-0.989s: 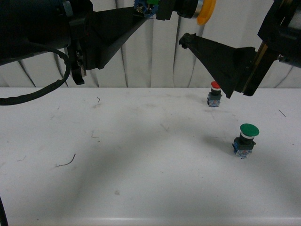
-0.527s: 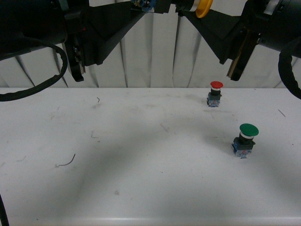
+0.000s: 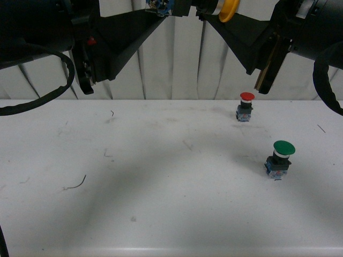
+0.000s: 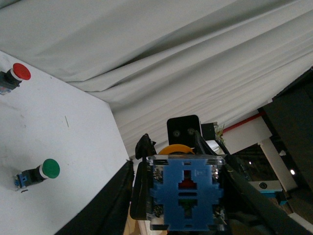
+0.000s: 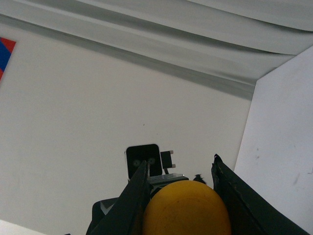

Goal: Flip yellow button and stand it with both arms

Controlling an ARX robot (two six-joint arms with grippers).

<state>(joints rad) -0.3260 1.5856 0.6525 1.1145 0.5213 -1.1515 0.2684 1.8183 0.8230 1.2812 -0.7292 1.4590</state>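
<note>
So the yellow button (image 3: 229, 10) is held way up in the air, right at the top edge of the front view and well above the surface (image 3: 161, 203). It's turned sideways between the two grippers, with the blue contact block pointed toward the left arm and the yellow cap toward the right arm.

The left gripper (image 3: 161, 7) is opening around the block end. In the left wrist view the blue block is seen between the two black fingers (image 4: 139, 196), and a sliver of the cap can be made out just behind it. The right gripper (image 3: 214, 13) looks closed around the cap end. In the right wrist view the whole gap between its fingers (image 5: 122, 210) is filled by the cap, and both inner edges appear to be touching it. How firmly it's gripped can't be told.

Down on the surface, a red button (image 3: 246, 106) is stood upright toward the back on the right. A green button (image 3: 280, 158) is stood upright nearer the front and a bit further right. The two are kept well apart, and both are left untouched by the arms. A thin dark scrap (image 3: 75, 184) is seen lying on the left side of the surface, far from both buttons. A pleated white curtain (image 3: 177, 64) is hung behind everything.
</note>
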